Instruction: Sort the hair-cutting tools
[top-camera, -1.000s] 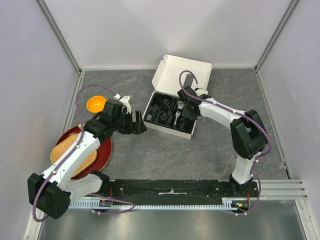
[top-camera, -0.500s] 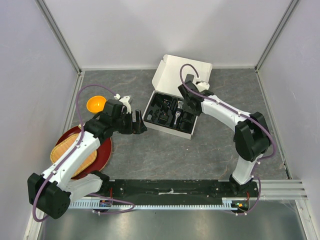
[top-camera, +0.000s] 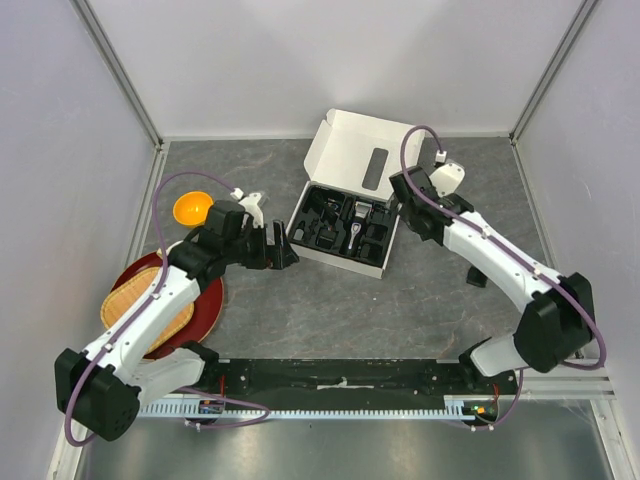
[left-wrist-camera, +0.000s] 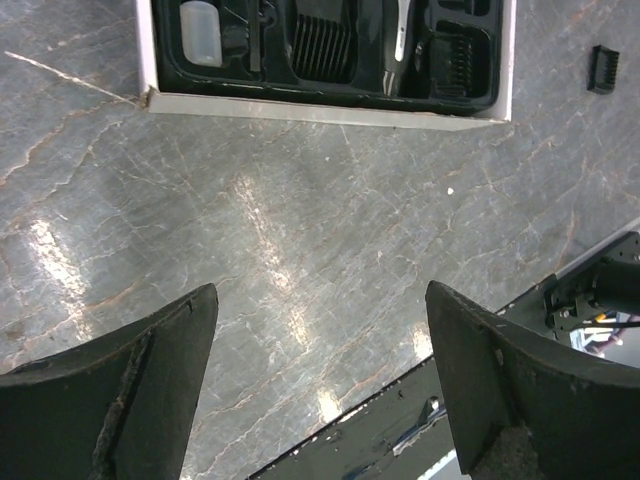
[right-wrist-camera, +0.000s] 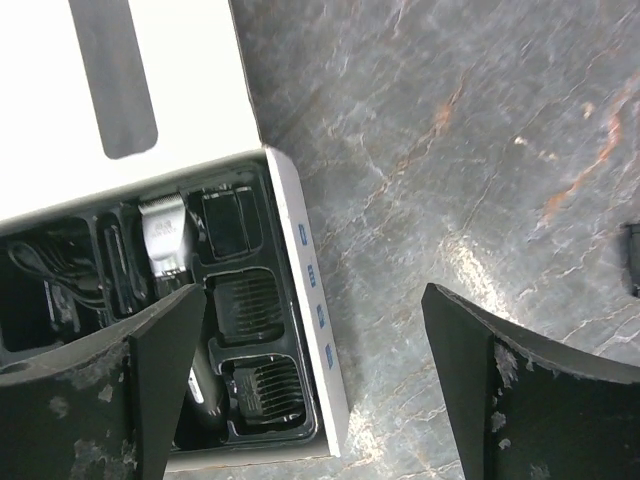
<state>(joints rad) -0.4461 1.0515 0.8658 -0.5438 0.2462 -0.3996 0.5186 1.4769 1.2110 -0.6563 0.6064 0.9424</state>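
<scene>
The white box (top-camera: 312, 235) holds a black tray with the black-and-silver clipper (top-camera: 357, 222) (right-wrist-camera: 165, 235) in it. Guard combs (right-wrist-camera: 245, 300) (right-wrist-camera: 262, 390) fill the pockets beside the clipper, a black cable (right-wrist-camera: 45, 270) lies coiled at the other end, and a clear bottle (left-wrist-camera: 200, 32) sits in a corner pocket. One more guard comb (top-camera: 478, 277) (left-wrist-camera: 603, 68) lies loose on the table to the right of the box. My right gripper (top-camera: 403, 215) (right-wrist-camera: 310, 380) hangs open over the box's right edge, holding nothing. The left gripper (top-camera: 282, 250) (left-wrist-camera: 320, 380) stands open and empty over bare table left of the box.
An orange bowl (top-camera: 192, 208) sits at the left, behind a red plate (top-camera: 210, 310) carrying a woven basket (top-camera: 140, 310). The box's lid (top-camera: 350, 150) stands open toward the back. Grey walls close in three sides, and a black rail (top-camera: 340, 378) runs along the near edge.
My right gripper has opened wide and drawn back to the right from over the tray. Its arm has swung right, uncovering the loose guard comb. The left arm has barely moved.
</scene>
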